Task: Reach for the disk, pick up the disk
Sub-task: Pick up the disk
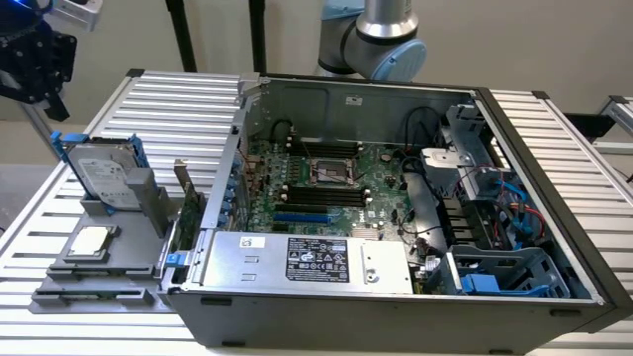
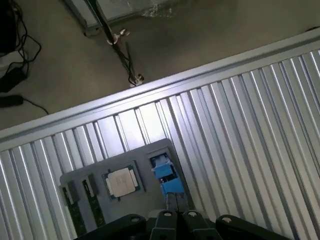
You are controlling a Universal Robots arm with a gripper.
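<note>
Exterior view: A Universal Robots arm (image 1: 381, 33) stands behind an open computer case (image 1: 396, 215) on a ribbed metal table (image 1: 183, 96). Its black gripper (image 1: 38, 74) hangs at the exterior view's upper left. Whether the gripper is spread wide or closed cannot be told from here. The disk (image 1: 104, 174), silver-grey with a white label and a blue bracket, leans propped in a grey holder (image 1: 99, 278) just beside the case's outer wall. A small square chip (image 1: 91, 241) lies flat in the same holder, nearer the camera.

The likely hazards lie in that crowding. An approach off line could strike the case wall or scrape the chip, and a grasp on the springy blue bracket rather than the metal body could let the tilted disk slip or tip out of its slot. The disk sits below the gripper and toward the exterior view's right of it, well apart and not touched.

Wrist view: The camera looks down over the gripper (image 2: 177, 222) at the table (image 2: 250, 125) and the floor beyond. The holder (image 2: 150, 152) carries the chip (image 2: 120, 181), and the blue bracket of the disk (image 2: 166, 175) shows edge-on just beside it. The gripper is seen to be closed here. The disk appears almost in line with the gripper, so a small sideways error could put the chip in its path.
</note>
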